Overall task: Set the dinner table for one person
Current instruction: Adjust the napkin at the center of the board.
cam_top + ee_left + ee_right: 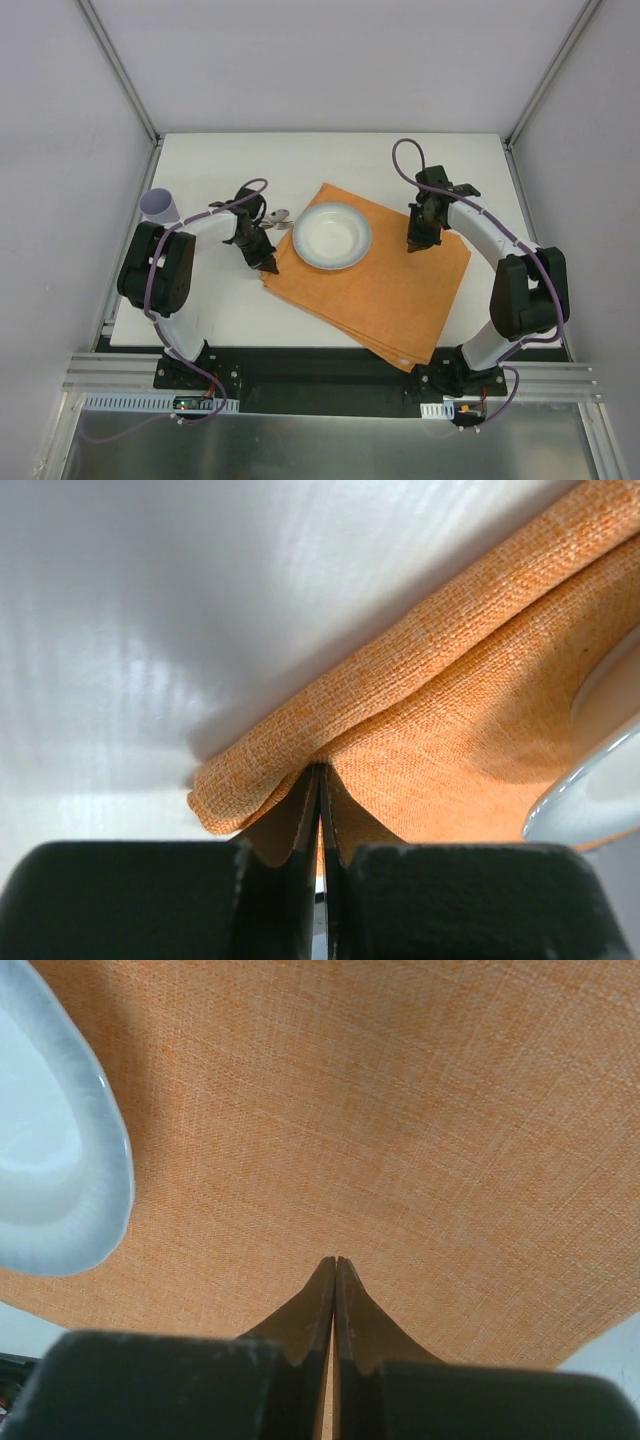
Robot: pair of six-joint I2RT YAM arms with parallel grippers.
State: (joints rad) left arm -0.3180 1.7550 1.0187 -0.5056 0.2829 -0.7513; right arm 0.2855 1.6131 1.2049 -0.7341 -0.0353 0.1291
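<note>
The white dinner table (350,160) holds an orange folded cloth placemat (390,280) lying diagonally in the middle. A white bowl-like plate (331,236) sits on its upper left part. My left gripper (268,264) is at the placemat's left corner. In the left wrist view the gripper (320,770) is shut on the placemat's edge (450,680), which puckers and lifts off the table (150,630). My right gripper (415,243) is shut, its tips (335,1260) held above the flat placemat (400,1110) to the right of the plate (50,1160).
A lilac cup (160,206) stands at the table's left edge. Metal cutlery (278,216) lies just left of the plate, behind the left gripper. The plate's rim (600,780) is close to the right of the left gripper.
</note>
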